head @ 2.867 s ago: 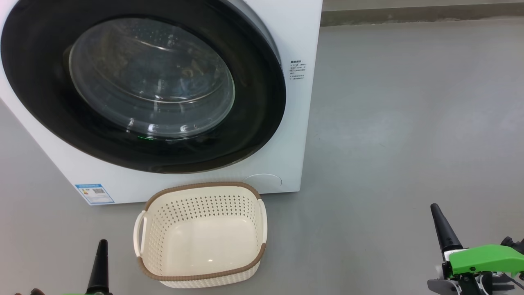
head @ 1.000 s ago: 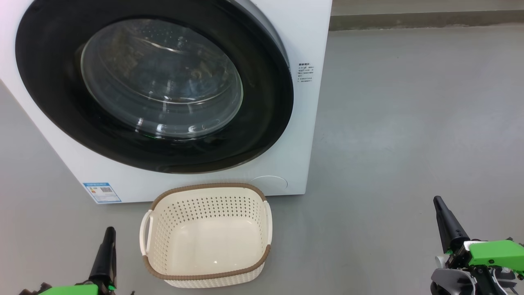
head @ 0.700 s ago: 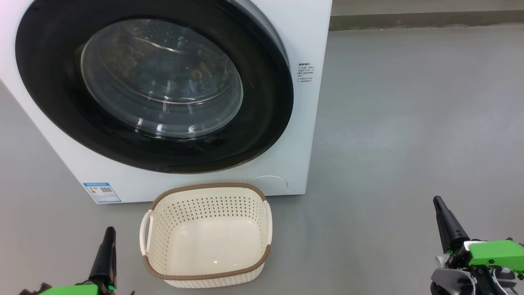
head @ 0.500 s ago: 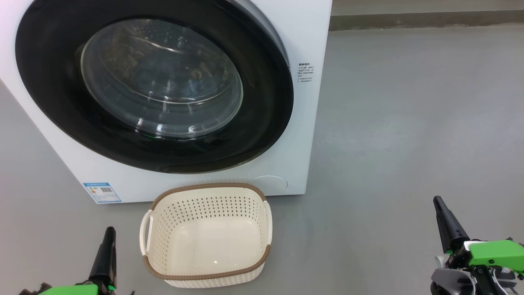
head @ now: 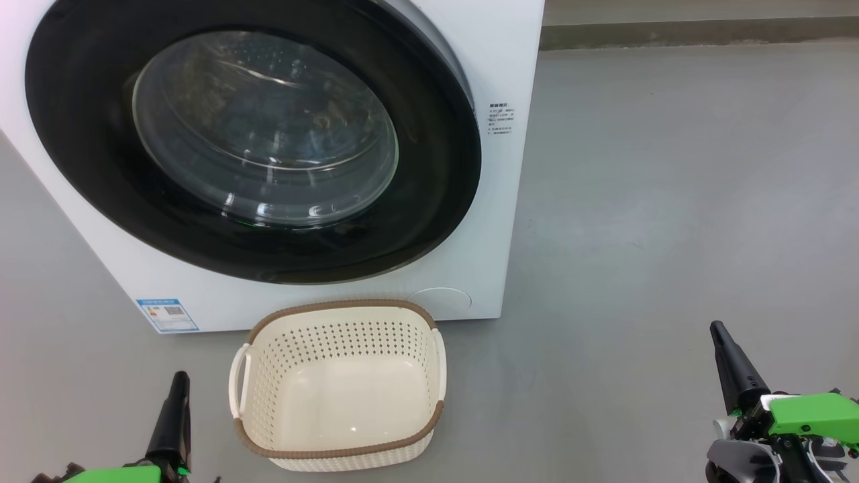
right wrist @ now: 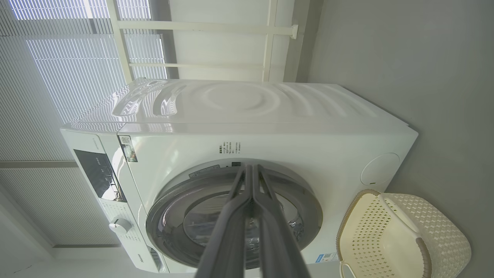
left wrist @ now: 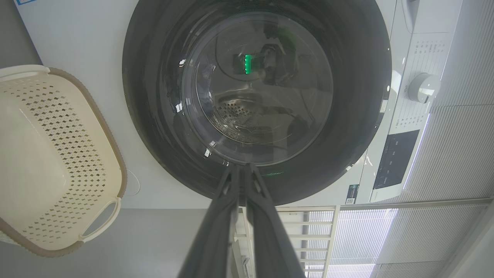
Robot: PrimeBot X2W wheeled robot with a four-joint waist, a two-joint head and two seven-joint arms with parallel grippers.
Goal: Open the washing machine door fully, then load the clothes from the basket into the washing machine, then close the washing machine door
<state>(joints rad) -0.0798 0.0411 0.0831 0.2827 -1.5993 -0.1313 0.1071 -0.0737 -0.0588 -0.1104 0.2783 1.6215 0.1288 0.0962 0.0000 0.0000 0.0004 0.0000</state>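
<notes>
Left hand (head: 180, 381) and right hand (head: 718, 330) hover low, wide apart, fingers pressed together.

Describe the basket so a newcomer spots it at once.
Find the big white washing machine with its round black door. On the grey floor just in front stands the basket: small, cream, perforated sides, brown rim, empty, unlike the smooth white machine.

Obstacle, 11 o'clock in the head view: washing machine (head: 496, 201), its front filled by the shut washing machine door (head: 429, 221), which closes off the way inside. Obstacle, 6 o'clock: basket (head: 335, 339), close before the machine's base, its hollow free from above. Free room: open grey floor (head: 671, 201) from 1 to 4 o'clock; a narrower strip of floor at 8 o'clock, beside the basket.
</notes>
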